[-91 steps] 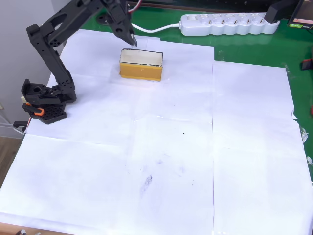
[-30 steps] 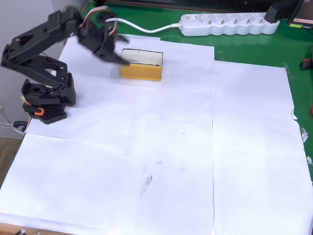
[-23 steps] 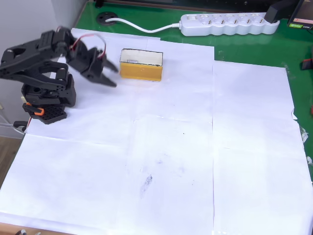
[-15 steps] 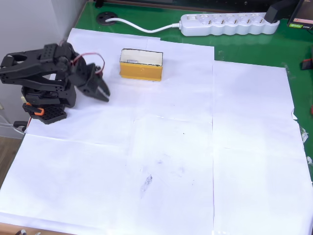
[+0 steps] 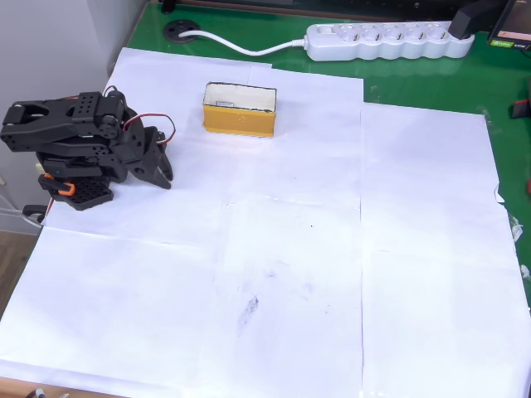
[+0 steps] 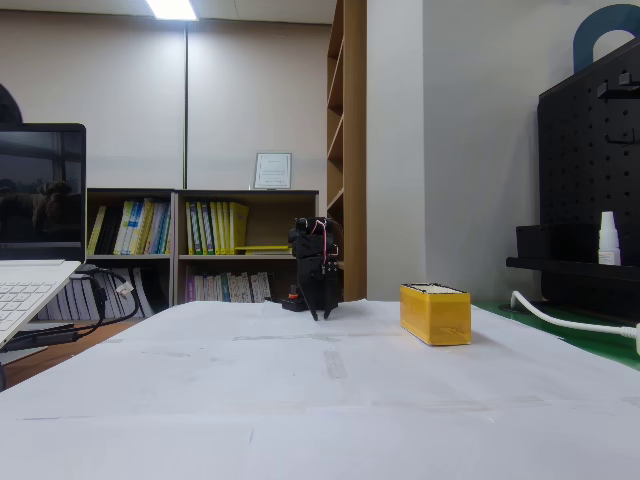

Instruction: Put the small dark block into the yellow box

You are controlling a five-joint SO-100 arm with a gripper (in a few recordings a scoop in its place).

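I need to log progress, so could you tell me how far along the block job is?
Likely finished, though unconfirmed. The yellow box sits on the white paper, and no block lies loose there; the box's inside is too small to check. The gripper is folded down near the arm's base, carrying nothing visible. Only confirmation remains.

One yellow box [image 5: 239, 109] sits on the bench [image 5: 415, 249]. One arm with one gripper [image 5: 163, 172]. One white power strip [image 5: 386, 40]. One laptop [image 6: 35, 225]. One white bottle [image 6: 607, 240].
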